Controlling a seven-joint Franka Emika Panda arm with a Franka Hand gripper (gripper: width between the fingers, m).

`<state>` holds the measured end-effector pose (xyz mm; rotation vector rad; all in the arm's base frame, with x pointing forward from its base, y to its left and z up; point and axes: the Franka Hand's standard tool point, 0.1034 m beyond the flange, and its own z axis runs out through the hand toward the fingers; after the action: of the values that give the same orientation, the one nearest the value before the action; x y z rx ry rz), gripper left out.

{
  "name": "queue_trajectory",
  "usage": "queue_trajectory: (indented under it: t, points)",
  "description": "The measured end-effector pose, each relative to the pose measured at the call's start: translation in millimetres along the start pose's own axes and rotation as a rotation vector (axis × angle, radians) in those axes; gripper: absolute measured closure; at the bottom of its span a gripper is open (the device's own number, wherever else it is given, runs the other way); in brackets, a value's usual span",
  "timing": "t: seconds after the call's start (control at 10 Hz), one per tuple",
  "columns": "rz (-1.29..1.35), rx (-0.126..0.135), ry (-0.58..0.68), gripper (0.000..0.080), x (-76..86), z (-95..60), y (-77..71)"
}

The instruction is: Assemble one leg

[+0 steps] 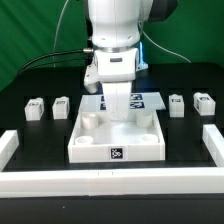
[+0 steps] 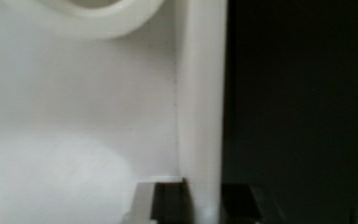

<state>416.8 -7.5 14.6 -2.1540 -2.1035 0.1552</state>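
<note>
Barely started from my end: all four legs (image 1: 61,105) sit loose on the counter (image 1: 30,140), two on each side of the tray (image 1: 85,148), none plugged in. The tool (image 2: 201,203) straddles the tray's wall, and it's closing on it.

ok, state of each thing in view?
Tray: lying flat, visible sockets empty.
Left legs: loose, apart from tray, not fitted.
Right legs: same.
Gripper: down at tray's wall, a finger each side; closing on it.
Marker board: flat, behind tray.
</note>
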Motion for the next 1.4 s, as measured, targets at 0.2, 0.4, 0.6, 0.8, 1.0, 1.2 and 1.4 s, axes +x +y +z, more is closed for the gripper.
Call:
queue_trajectory:
  t: [0.2, 0.4, 0.6, 0.8, 1.0, 1.2, 1.4]
  points:
    - [0.0, 0.0, 0.0, 0.0733, 0.0, 0.0, 0.1]
    - [0.0, -0.001, 0.0, 0.0733, 0.0, -0.1, 0.1]
    - [0.0, -0.001, 0.0, 0.0732, 0.0, -0.1, 0.1]
    - [0.0, -0.001, 0.0, 0.0732, 0.0, -0.1, 0.2]
    - [0.022, -0.007, 0.002, 0.0732, 7.8, -0.6, 6.3]
    - [0.034, -0.019, 0.007, 0.0732, 20.5, -2.0, 16.2]
    - [0.045, -0.024, 0.01, 0.0732, 23.5, -2.3, 17.9]
